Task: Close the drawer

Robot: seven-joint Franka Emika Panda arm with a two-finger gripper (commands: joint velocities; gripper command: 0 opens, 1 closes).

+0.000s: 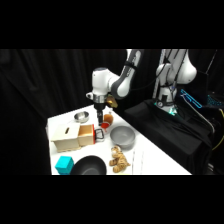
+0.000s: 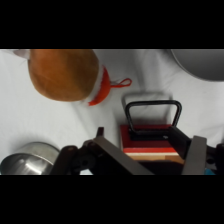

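The drawer (image 1: 87, 134) juts slightly from its beige box (image 1: 67, 137) on the bench (image 1: 150, 155), its handle (image 2: 152, 112) facing the claw (image 1: 101, 119) just above. The claw is not clenched. A good close probably means pressing squarely on the drawer front, straight along its slide, so the box stays put.

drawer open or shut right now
Open: in the side view the orange-brown drawer sticks out of the beige box, and its dark loop handle lies ahead of the pincer.
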